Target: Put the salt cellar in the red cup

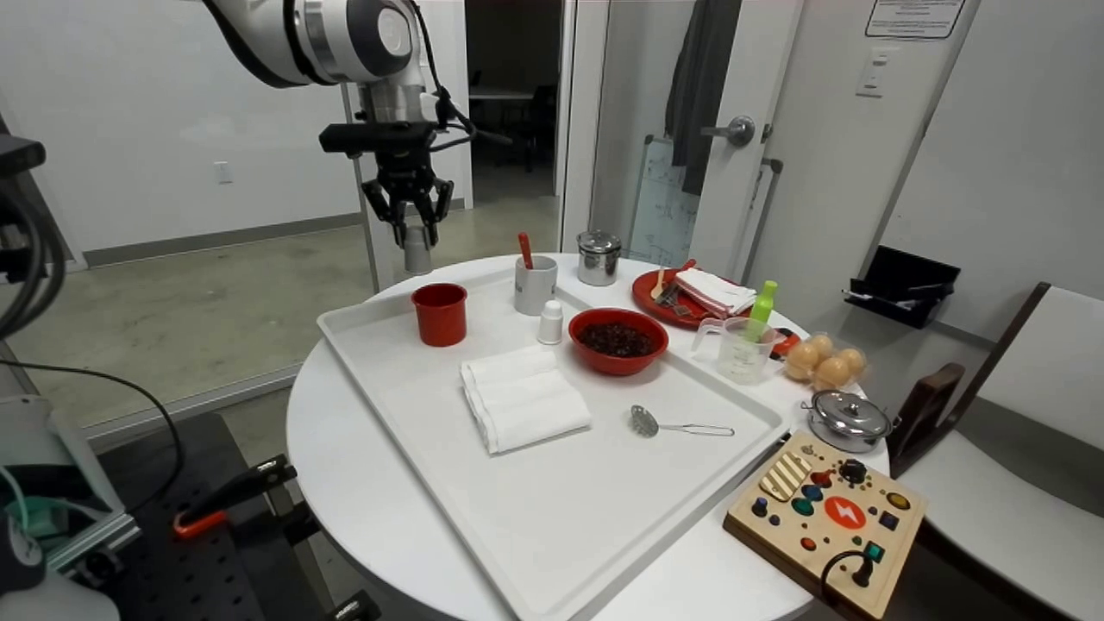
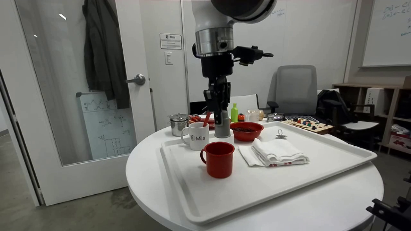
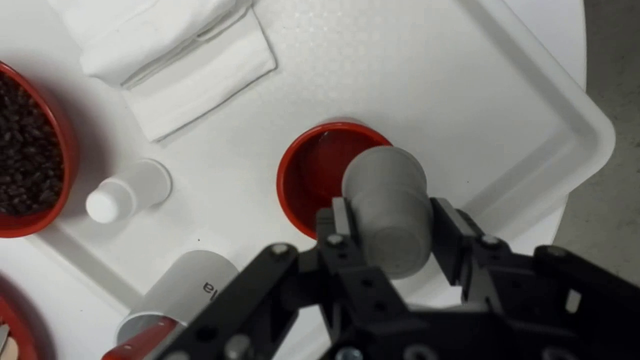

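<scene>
Nearest in the wrist view, black fingers (image 3: 452, 240) are clamped on both sides of a gray salt shaker (image 3: 390, 215), which hangs in the air. There the shaker hides part of the rim of the red cup (image 3: 320, 175). In both exterior views its lower end shows above the cup, outside it, with a gap between them.

From left to right in an exterior view, that cup comes first, upright on a white tray (image 1: 535, 517) on the tabletop (image 1: 345, 448). Next is a folded white cloth (image 1: 526, 401) lying on the tray, with a white mug (image 1: 535, 291) behind it; a red handle (image 1: 524, 248) sticks up from the mug. Just beside the mug stands a white shaker (image 1: 550, 323). Then come a lidded metal pot (image 1: 599, 260) beyond the tray and a red bowl (image 1: 617, 364) of dark beans (image 1: 614, 339). A strainer spoon (image 1: 647, 423) lies on the tray, and a red plate (image 1: 662, 313) with a striped towel (image 1: 716, 291) on it sits farther back. Farther right are a clear measuring cup (image 1: 740, 358), a green bottle (image 1: 763, 302) behind it, brown eggs (image 1: 803, 355), a wooden button board (image 1: 832, 545) and a small lidded pan (image 1: 849, 423).
</scene>
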Robot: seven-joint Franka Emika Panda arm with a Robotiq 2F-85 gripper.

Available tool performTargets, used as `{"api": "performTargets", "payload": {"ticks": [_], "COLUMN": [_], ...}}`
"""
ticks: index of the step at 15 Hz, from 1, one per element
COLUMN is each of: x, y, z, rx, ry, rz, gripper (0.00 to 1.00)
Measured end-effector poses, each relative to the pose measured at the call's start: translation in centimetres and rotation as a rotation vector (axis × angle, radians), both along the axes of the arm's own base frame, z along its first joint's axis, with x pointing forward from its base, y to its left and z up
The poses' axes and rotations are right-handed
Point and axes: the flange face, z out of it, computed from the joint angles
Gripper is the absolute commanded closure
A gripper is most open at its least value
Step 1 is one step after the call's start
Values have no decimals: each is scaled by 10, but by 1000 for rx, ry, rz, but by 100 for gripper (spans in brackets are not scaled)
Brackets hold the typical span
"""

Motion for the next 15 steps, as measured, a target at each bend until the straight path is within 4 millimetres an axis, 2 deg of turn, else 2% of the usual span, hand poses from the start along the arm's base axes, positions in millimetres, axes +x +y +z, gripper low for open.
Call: {"api": "performTargets", "payload": {"ticks": [8, 9, 10, 15], "x": [16, 17, 18, 22], "y": [-11, -13, -14, -25], "z": [-40, -46, -51, -72], "rx": [21, 22, 23, 16], "ry": [-34, -36, -37, -22], "rz": [-25, -27, -30, -57], "gripper": [83, 46, 32, 0]}}
